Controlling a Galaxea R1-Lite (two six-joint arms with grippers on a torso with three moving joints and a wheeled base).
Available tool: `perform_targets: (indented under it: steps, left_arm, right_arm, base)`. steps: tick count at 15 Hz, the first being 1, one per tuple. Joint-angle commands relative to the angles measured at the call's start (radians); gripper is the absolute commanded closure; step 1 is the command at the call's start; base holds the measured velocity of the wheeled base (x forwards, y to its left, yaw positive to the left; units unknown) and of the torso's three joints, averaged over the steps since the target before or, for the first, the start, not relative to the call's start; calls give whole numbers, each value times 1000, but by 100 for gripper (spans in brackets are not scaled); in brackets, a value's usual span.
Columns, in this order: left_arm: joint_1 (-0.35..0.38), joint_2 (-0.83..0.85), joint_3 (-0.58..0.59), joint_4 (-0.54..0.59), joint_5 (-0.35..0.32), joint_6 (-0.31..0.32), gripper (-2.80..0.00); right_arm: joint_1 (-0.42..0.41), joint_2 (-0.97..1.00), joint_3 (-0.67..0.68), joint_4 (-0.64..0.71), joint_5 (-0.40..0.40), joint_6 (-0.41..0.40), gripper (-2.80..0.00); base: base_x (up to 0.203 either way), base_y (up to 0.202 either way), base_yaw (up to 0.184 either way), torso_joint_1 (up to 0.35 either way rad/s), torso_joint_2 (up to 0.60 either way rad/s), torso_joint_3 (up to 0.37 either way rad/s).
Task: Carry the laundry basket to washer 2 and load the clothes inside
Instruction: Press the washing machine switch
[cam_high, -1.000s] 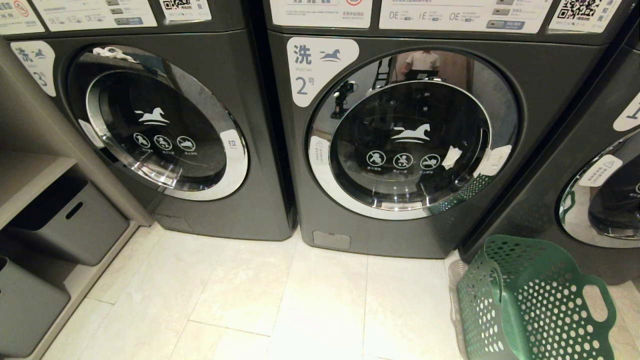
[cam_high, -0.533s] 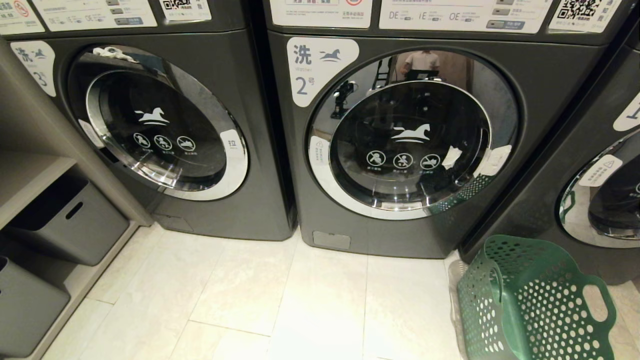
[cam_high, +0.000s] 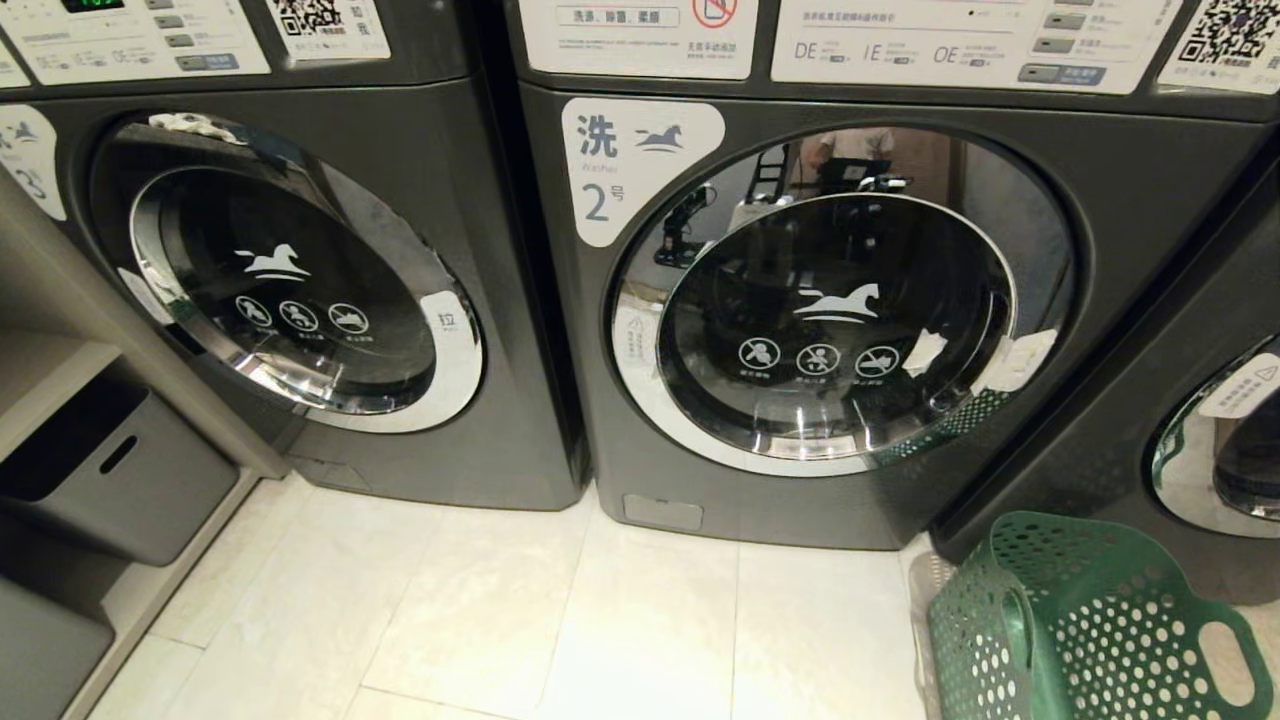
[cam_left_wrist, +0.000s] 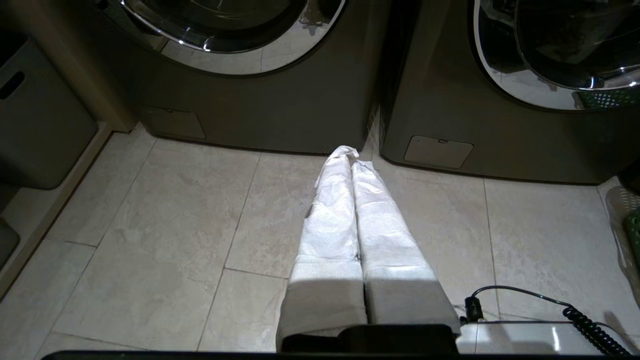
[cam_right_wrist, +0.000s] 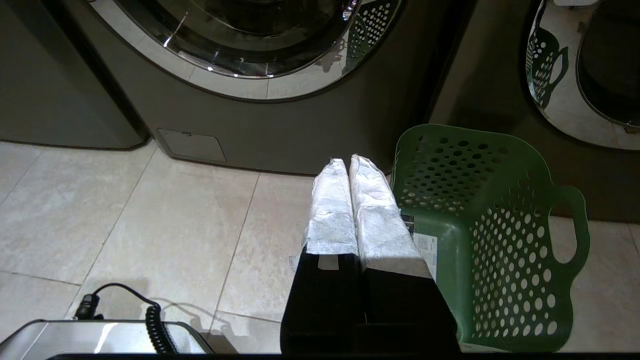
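Washer 2 stands straight ahead, dark grey, its round chrome-rimmed door closed. The laundry basket, dark green and perforated, stands on the tiles at the lower right, by that washer's right corner. In the right wrist view the laundry basket shows a bare inside; the clothes are out of view. My right gripper, fingers wrapped in white cloth, is shut and empty well above the floor, short of the basket and to its left. My left gripper is shut and empty above the floor, before the seam between two washers. Neither arm shows in the head view.
Washer 3 is on the left and washer 1 on the right, both doors closed. Grey storage bins sit on low shelves at the far left. My base with a coiled cable lies close below the grippers.
The whole head picture has slid downward and a little sideways, so the camera moved. Washers, basket and bins keep their places on the floor.
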Motion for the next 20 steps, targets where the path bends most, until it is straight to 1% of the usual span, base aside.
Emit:
perform_targets:
  steps: [1,2,3,4,6,9,10,12,14,16,18,20]
  left_arm:
    - [1,0,0,0,0,0,0]
    - [0,0,0,0,0,0,0]
    - [0,-1,0,2,0,1,0]
    - [0,-1,0,2,0,1,0]
    - [0,0,0,3,0,3,0]
    - [0,0,0,2,0,4,0]
    - [0,0,0,3,0,4,0]
    - [2,0,0,2,0,4,0]
    - [0,0,0,1,0,1,0]
    - [0,0,0,0,0,1,0]
    - [0,-1,0,0,0,1,0]
    - [0,-1,0,1,0,1,0]
  right_arm:
    - [0,2,1,0,3,-7,0]
    - [0,2,0,2,5,-24,0]
    - [0,2,-3,-1,4,-62,0]
    - [0,2,-35,0,10,-86,0]
    - [0,43,-178,13,35,-111,0]
    - [0,299,-397,20,51,-111,0]
    - [0,401,-459,1,55,-109,0]
    - [0,599,-555,-96,57,-107,0]
    - [1,756,-620,-217,59,-112,0]
    - [3,855,-653,-291,61,-113,0]
    - [8,901,-661,-331,63,-114,0]
    - [10,918,-663,-332,63,-115,0]
  base:
    - [0,0,0,0,0,0]
    - [0,0,0,0,0,0]
    - [0,0,0,0,0,0]
    - [0,0,0,0,0,0]
    - [0,0,0,0,0,0]
    - [0,0,0,0,0,0]
    - [0,0,0,0,0,0]
    - [0,0,0,0,0,0]
    - [0,0,0,0,0,0]
    - [0,0,0,0,0,0]
    - [0,0,0,0,0,0]
    - [0,0,0,0,0,0]
